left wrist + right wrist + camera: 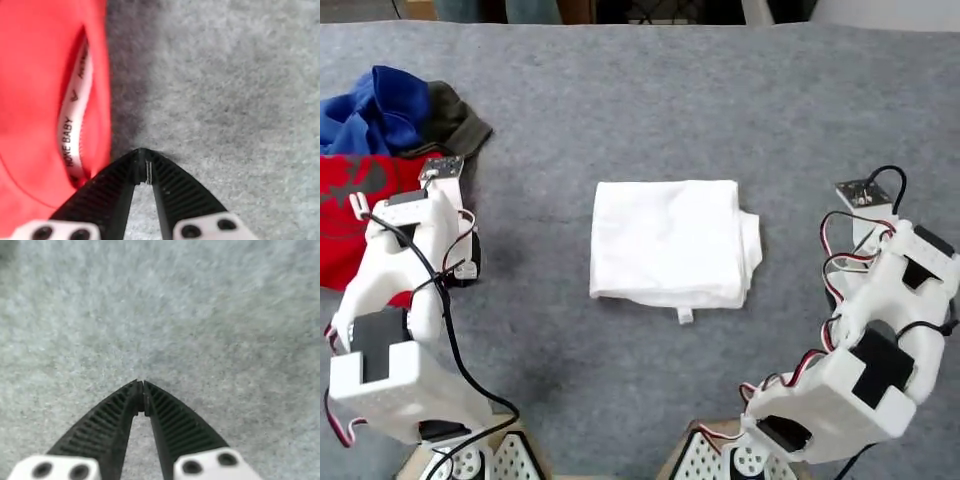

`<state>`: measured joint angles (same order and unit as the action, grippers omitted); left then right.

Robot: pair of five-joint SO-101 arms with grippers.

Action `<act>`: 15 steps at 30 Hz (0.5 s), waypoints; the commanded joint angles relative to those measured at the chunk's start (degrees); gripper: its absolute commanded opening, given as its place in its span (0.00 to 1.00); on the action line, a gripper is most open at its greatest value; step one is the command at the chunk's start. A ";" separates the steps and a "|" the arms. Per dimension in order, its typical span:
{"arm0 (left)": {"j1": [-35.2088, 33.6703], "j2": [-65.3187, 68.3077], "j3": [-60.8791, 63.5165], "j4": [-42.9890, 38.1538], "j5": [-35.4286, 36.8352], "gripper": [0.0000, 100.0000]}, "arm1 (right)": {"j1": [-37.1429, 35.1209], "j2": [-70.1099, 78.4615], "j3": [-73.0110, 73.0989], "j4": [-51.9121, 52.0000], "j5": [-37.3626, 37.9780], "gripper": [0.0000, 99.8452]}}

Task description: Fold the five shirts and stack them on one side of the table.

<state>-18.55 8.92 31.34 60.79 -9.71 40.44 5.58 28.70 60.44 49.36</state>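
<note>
The white shirt (670,243) lies folded in the middle of the counter (620,90), so it looks ready to stack. The red shirt (345,225) and blue shirt (370,105) wait at one side, by the left claw (142,167). It and the right claw (140,399) are pinched together, holding nothing.

**Tabletop and Background**

The grey tabletop (650,120) is covered in a felt-like cloth with a short, mottled nap. In the high view it spans the picture from side to side, and its far edge runs nearly straight along the top. Both wrist views show the same cloth at close range, flecked light and dark grey. Beyond the far edge there is a brown wooden piece (578,10). To its right is a dark gap with thin bars too small to identify. A pale surface (890,10) lies by the far right corner.
</note>
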 commanded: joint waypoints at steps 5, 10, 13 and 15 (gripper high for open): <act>-1.71 -10.73 13.32 -1.32 -4.92 0.03 | -0.62 -0.22 -2.51 0.62 -0.44 0.01; -0.57 -20.04 20.97 -1.85 -5.01 0.03 | -0.62 -0.31 -3.03 0.62 -0.44 0.01; 1.01 -25.41 22.90 -2.29 -4.92 0.03 | -0.70 -1.98 -3.03 0.62 -0.44 0.01; 2.77 -27.87 24.66 -2.02 -4.92 0.03 | -1.32 -4.44 -3.03 0.62 -0.44 0.01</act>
<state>-18.11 -14.81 53.93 58.51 -14.20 40.44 5.14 28.62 60.44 49.36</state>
